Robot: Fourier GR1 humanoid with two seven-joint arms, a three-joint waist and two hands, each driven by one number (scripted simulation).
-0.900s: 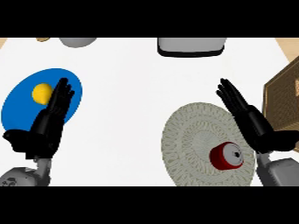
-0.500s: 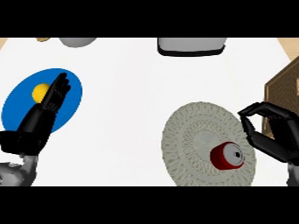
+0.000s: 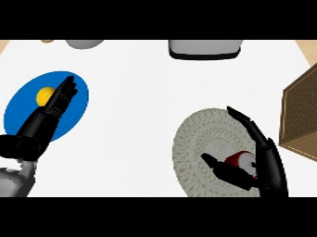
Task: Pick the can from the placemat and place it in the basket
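Note:
A small red can (image 3: 239, 160) lies on the round woven placemat (image 3: 197, 139) at the lower right. My right hand (image 3: 264, 159) is over the placemat, open, with its fingers stretched up and to the left. The can sits between its thumb and palm, and the hand partly hides it. The brown wicker basket (image 3: 313, 113) stands at the right edge, just right of the placemat. My left hand (image 3: 41, 122) rests open at the left, its fingers lying over a blue plate.
The blue plate (image 3: 23, 104) holds a yellow fruit (image 3: 45, 95) next to my left fingertips. A grey bowl (image 3: 85, 43) and a dark-rimmed white container (image 3: 206, 48) stand at the counter's far edge.
My right hand has uncurled and moved left and down onto the placemat, so the can now sits between thumb and palm. The left hand has barely moved.

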